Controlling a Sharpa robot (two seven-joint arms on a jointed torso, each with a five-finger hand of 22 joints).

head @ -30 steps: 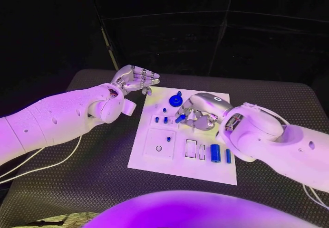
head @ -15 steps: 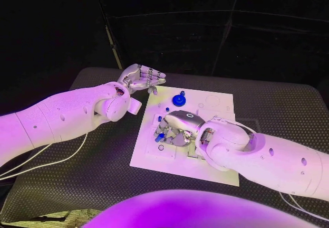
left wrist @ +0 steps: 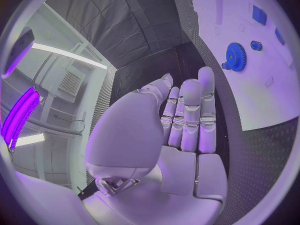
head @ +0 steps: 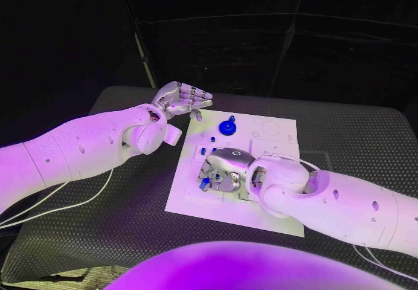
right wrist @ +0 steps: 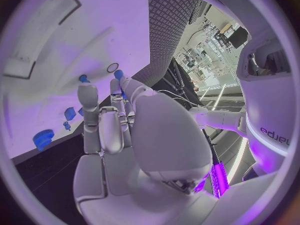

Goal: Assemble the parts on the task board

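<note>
The white task board lies in the middle of the table. My right hand hovers low over the board's left half and pinches a small blue part between thumb and fingers. In the right wrist view that blue part sits at the fingertips, near a round hole and a blue peg in the board. A blue gear stands near the far edge. My left hand hangs beyond the board's far left corner, fingers straight and holding nothing.
Small blue pieces stand in the board between the gear and my right hand. The left wrist view shows the gear and more blue pieces. White cables trail over the ribbed black mat at the left.
My right hand has shifted slightly nearer and lower over the board's left half, still pinching the blue part. The left hand has hardly moved.
</note>
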